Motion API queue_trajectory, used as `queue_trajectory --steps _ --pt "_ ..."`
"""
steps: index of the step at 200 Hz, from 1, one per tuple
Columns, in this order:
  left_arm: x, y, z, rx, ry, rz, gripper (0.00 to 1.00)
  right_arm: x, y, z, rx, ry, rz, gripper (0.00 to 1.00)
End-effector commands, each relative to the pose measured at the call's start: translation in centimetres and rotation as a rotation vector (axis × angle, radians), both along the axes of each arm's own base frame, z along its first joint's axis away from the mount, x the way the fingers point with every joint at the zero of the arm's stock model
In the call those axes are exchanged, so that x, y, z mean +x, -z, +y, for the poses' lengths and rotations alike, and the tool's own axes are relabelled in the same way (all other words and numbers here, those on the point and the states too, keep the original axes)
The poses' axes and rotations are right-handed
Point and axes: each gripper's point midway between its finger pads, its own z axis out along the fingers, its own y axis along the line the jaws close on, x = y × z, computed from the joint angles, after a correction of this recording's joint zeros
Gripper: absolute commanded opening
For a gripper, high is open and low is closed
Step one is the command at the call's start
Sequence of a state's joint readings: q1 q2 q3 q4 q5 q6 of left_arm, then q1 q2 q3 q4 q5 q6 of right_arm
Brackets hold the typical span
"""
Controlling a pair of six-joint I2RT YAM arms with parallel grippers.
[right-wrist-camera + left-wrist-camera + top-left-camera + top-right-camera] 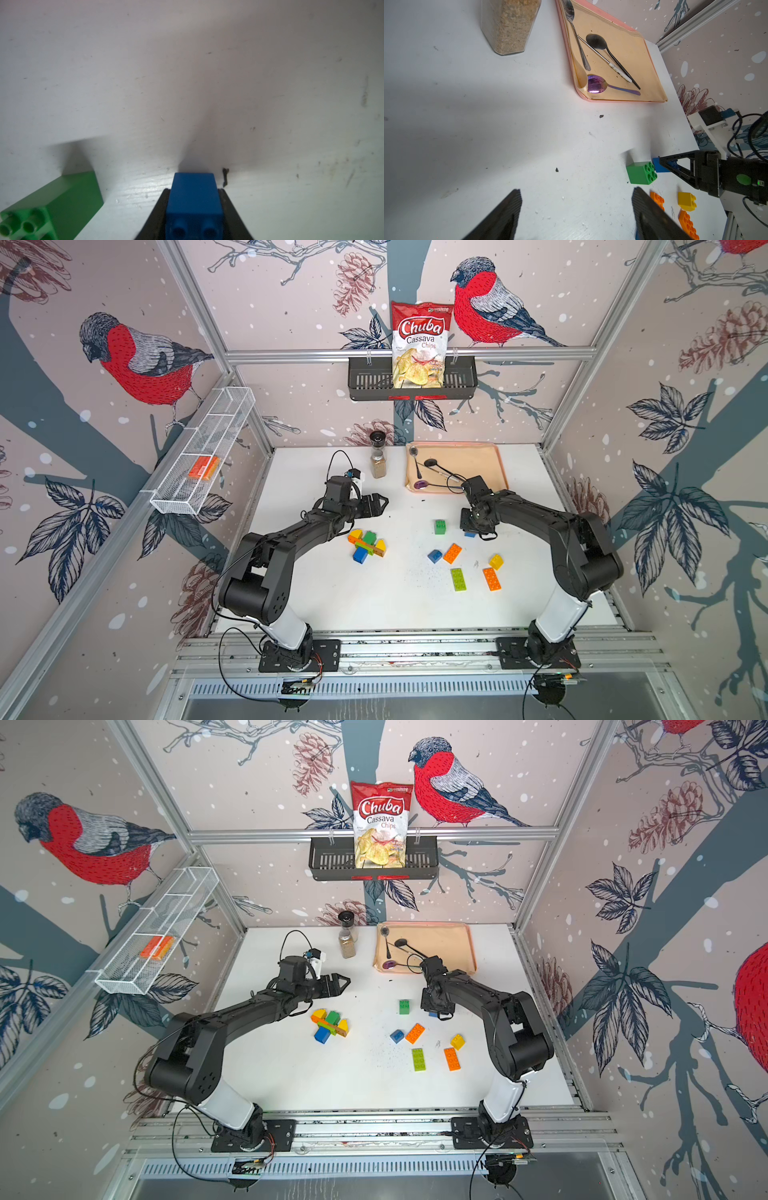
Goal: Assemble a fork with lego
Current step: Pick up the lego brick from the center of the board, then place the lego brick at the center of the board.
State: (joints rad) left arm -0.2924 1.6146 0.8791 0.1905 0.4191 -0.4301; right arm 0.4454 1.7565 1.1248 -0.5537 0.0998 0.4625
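A small square blue plastic brick (194, 199) sat clamped between the two black fingers of the right gripper (193, 192). It was just right of centre in both top views, where only a sliver of it showed under the wrist. Just to its left stood a small square green brick (440, 526), clear of the fingers. Lower right of centre, the loose pieces lay on the white table (332, 601): another small blue brick (434, 556) next to a long orange brick (452, 553), a small yellow brick (496, 561), a long lime green brick (458, 579) and a second long orange brick (491, 579). Left of centre rested a joined cluster of bricks (366, 545) in orange, green, yellow and blue. Higher in the frame than that cluster, the left gripper (384, 502) hovered with its jaws wide apart and nothing between them. Toward the upper middle, a peach tray (478, 460) held spoons, with a glass spice grinder (377, 456) just left of it.
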Motion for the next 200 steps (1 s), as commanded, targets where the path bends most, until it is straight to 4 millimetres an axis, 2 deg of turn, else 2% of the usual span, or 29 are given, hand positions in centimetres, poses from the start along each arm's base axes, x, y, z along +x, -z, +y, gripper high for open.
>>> queue_trajectory --steps 1,22,53,86,118,140,200 --pt "-0.1 -0.4 0.4 -0.007 -0.007 0.009 0.83 -0.3 -2.0 1.9 -0.004 -0.178 -0.030 0.16" --pt "-0.3 -0.6 0.9 -0.013 -0.015 0.013 0.83 -1.2 -3.9 4.9 -0.031 -0.393 -0.106 0.15" --pt "-0.7 -1.1 1.5 -0.038 -0.029 0.010 0.82 -4.0 -5.6 10.1 -0.107 -0.796 -0.224 0.15" --pt "-1.1 -1.7 1.8 -0.031 -0.035 0.000 0.82 -6.1 -6.5 13.5 0.006 -1.095 -0.269 0.15" --pt "-1.2 -1.7 2.4 -0.024 -0.055 -0.003 0.82 -6.5 -5.2 14.5 -0.022 -1.246 -0.223 0.15" --pt "-1.1 -1.6 2.7 -0.020 -0.064 -0.001 0.82 -7.1 -3.8 14.5 -0.014 -1.347 -0.165 0.13" --pt "-0.4 -1.1 2.8 -0.017 -0.073 0.011 0.81 -5.5 -1.1 12.4 -0.065 -1.410 -0.093 0.12"
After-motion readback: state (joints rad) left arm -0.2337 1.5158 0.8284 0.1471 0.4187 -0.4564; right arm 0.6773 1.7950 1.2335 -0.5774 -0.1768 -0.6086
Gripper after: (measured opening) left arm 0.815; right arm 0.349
